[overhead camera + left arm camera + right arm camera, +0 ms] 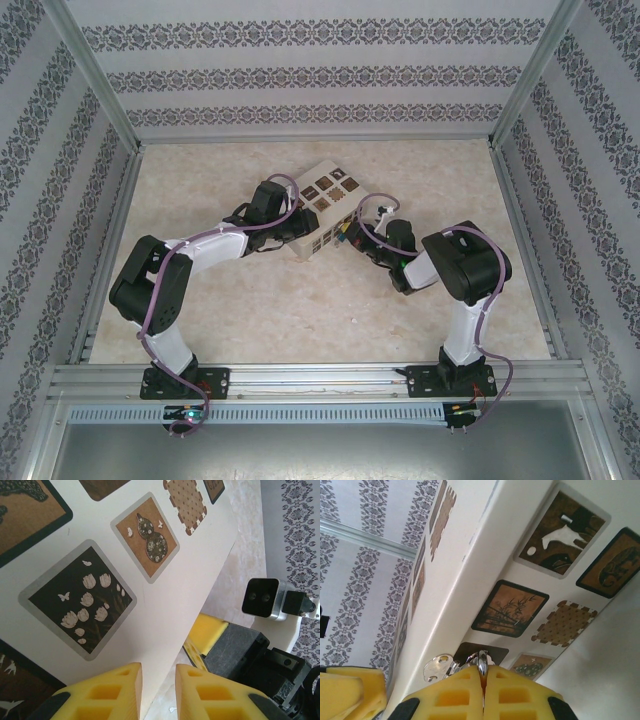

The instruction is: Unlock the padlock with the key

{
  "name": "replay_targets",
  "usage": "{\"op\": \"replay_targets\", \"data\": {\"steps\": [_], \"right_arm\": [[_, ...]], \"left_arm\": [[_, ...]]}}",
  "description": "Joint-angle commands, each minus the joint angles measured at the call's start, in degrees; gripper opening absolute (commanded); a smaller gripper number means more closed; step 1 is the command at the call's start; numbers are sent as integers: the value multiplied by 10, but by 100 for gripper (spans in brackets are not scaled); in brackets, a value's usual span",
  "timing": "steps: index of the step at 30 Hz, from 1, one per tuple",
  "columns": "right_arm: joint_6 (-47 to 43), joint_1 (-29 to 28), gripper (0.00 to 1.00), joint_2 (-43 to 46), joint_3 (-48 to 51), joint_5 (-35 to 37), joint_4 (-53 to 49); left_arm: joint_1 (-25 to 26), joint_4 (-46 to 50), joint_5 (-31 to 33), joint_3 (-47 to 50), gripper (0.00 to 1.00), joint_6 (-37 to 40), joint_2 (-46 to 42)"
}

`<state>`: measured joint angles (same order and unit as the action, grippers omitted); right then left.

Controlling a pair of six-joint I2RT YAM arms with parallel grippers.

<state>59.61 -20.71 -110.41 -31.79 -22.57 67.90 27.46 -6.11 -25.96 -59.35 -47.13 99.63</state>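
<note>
Worktop (300, 310): pale, marbled. On it the beige box (325, 195), largest item, sits tilted just past centre toward 12 o'clock in the top view, one arm at each near side. Left jaws come in from 8 o'clock. In the left wrist view their yellow pads (107, 697) straddle the box's thin edge with a narrow gap, and I read that as clamped on the box to steady it. Right jaws come in from 4 o'clock, closed, pads (450, 695) pressed flat together on a sliver of bright metal that I take to be the key (482, 661). In the top view there is a blue fleck by the right jaws, midway along the box's 4 o'clock side, too small to detail. Beside the key, at 9 o'clock in the right wrist view, is a silvery fitting (438, 667); I cannot tell if it is hasp or shackle. Handling, as judgement: the key is light, stiff, thin and slick, so you hold it flat across the bow and expect it to pivot if pushed off-axis. Its long axis runs along the pads, tip toward 12 o'clock in that view, at the box edge.
</note>
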Motion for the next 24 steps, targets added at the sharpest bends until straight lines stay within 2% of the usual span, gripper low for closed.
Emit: {"op": "replay_targets", "data": {"steps": [1, 24], "right_arm": [[-13, 20, 0, 18, -22, 39, 44], [-31, 40, 0, 47, -11, 41, 19]], "left_arm": [[9, 79, 3, 31, 24, -9, 12], [8, 88, 4, 15, 24, -6, 17]]}}
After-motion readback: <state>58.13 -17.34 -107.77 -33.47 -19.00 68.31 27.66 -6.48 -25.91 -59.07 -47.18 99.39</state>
